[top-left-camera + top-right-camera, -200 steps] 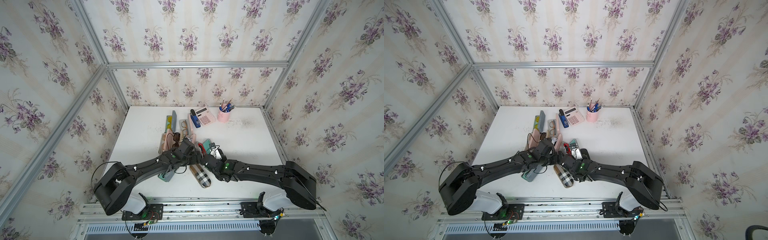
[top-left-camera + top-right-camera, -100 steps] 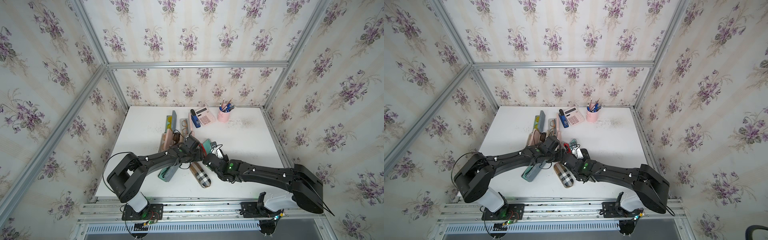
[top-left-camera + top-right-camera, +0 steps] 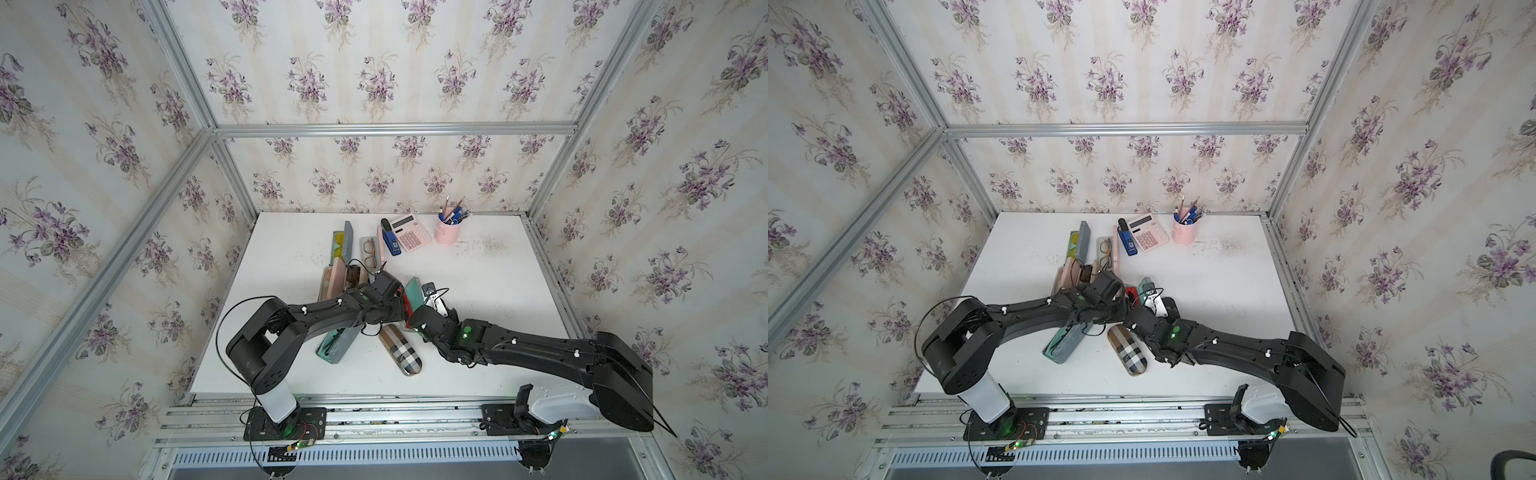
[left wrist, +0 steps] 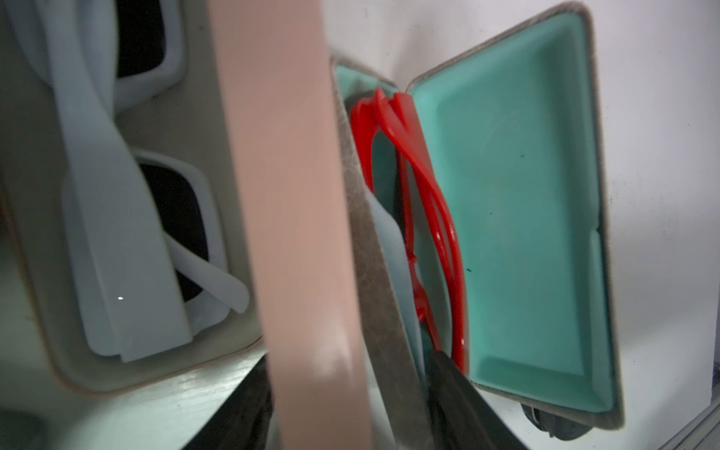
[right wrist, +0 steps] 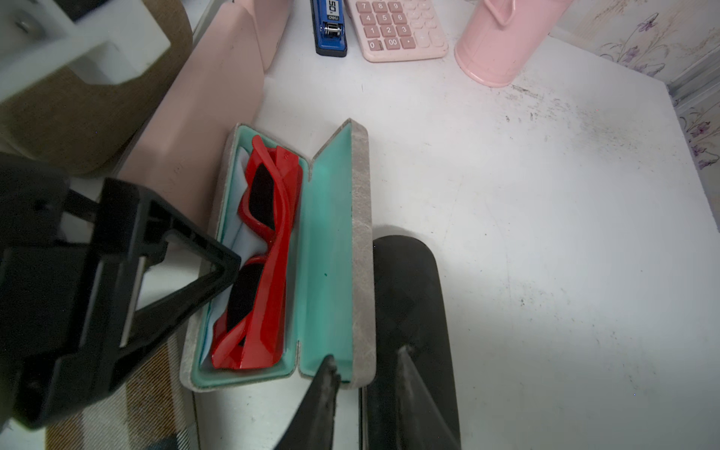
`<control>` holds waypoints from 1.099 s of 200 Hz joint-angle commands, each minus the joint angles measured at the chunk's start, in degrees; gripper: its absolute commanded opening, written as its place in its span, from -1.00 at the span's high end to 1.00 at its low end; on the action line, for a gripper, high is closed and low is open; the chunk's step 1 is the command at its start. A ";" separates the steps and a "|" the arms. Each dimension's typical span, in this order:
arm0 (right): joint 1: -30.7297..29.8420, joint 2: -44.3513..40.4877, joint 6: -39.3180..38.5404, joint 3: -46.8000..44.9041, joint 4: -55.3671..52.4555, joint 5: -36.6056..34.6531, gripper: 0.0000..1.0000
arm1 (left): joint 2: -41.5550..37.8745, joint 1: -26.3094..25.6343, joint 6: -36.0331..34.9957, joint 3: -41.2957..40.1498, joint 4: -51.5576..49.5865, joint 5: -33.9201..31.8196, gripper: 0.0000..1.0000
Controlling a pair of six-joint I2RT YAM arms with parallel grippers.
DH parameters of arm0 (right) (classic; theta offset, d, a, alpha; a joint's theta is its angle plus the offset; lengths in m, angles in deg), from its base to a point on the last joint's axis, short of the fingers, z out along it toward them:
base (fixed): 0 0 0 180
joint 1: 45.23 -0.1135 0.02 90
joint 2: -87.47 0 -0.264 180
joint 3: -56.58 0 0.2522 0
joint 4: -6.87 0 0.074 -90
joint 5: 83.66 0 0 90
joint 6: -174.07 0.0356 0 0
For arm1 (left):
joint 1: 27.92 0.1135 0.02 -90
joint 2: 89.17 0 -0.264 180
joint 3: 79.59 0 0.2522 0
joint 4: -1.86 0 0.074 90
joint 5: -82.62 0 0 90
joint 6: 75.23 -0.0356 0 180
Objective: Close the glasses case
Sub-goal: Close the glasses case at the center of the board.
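- The glasses case (image 5: 362,241), grey felt with a teal lining, sits open near the middle of the white table (image 3: 490,291). In both top views only its teal lid shows, between the two arm tips (image 3: 414,291) (image 3: 1145,285).
- Red sunglasses (image 5: 274,249) lie folded in its base on a pale cloth. The lid stands up from the hinge side.
- The right gripper (image 5: 366,362) has its fingers apart, short of the near end of the lid. The inner finger is still clear of the teal lining, and the outer one of the grey outside.
- The left gripper (image 4: 350,374) has its jaws wide apart. One finger (image 5: 218,269) reaches over the base's long rim into the opening, beside the red frame, so it is in the lid's way. The other finger is beyond the wall of a pink case.
- That pink case (image 4: 292,233) touches the base along its outer side and holds white sunglasses (image 4: 117,241).
- A black oblong object (image 5: 409,296) lies just behind the lid.
- A plaid case (image 3: 401,351) lies near the right wrist, and a grey-green case (image 3: 337,347) lies partly under the left arm.
- Well apart, at the back of the table, are a blue stapler (image 3: 390,242), a pink calculator (image 3: 410,237) and a pink pen cup (image 3: 448,231).
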 commanded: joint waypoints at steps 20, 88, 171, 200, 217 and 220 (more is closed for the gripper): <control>1.78 -0.94 -0.69 -0.94 3.14 2.82 0.43 | 0.55 0.07 -1.62 -1.14 0.12 -1.17 -0.17; 9.38 -6.12 -0.58 -4.96 15.27 22.37 0.27 | 1.32 0.25 -1.68 -3.89 2.86 -1.61 -0.12; 12.73 -2.58 2.30 -6.84 24.96 35.21 0.55 | 0.43 0.24 -1.95 -5.75 4.54 -1.61 -0.12; 13.00 -1.00 2.84 -6.83 25.27 35.37 0.60 | 0.00 0.25 -2.03 -6.02 4.56 -1.84 -0.12; 13.09 -0.12 3.14 -6.91 25.50 35.47 0.62 | -0.41 0.25 -1.95 -6.50 4.67 -2.14 -0.12; 13.09 0.01 3.19 -6.96 25.65 35.56 0.62 | -0.44 0.25 -1.88 -6.59 4.76 -2.21 -0.12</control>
